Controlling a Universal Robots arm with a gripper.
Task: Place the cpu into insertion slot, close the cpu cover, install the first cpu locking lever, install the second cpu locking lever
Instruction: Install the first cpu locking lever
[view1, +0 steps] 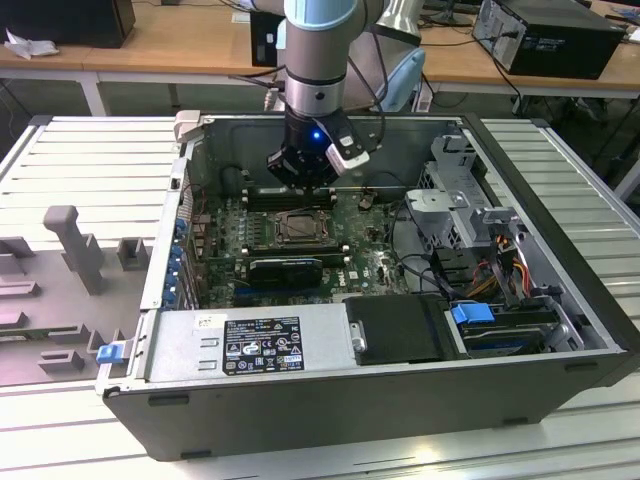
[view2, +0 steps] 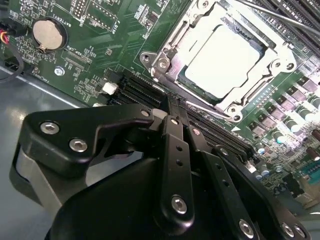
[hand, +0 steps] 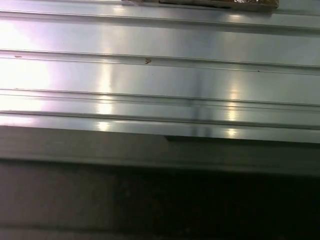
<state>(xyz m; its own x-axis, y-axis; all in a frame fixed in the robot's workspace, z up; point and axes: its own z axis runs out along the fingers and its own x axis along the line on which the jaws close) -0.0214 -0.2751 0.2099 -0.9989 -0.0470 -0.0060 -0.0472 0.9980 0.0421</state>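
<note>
Black hand (view2: 172, 120) fills the near part of the second wrist view, fingers (view2: 175, 165) pressed together, shut on nothing visible. Just past its tips: black memory slots (view2: 210, 127) on the green motherboard (view2: 120, 35). Beyond those, the cpu (view2: 222, 60), pale face up, sits in the insertion slot (view2: 200, 92). cpu cover (view2: 210, 20) is down around the chip, its window framing it. A thin wire lever (view2: 270, 15) runs along the socket's far side; can't tell if it's latched. Coin cell (view2: 48, 34) sits off to one side of the hand.

Exterior view: hand (view1: 305, 178) hangs inside the open PC case (view1: 400, 400), just above the board, socket (view1: 300, 228) directly below and slightly nearer the camera. Case rests on a ribbed metal counter (view1: 90, 150).
</note>
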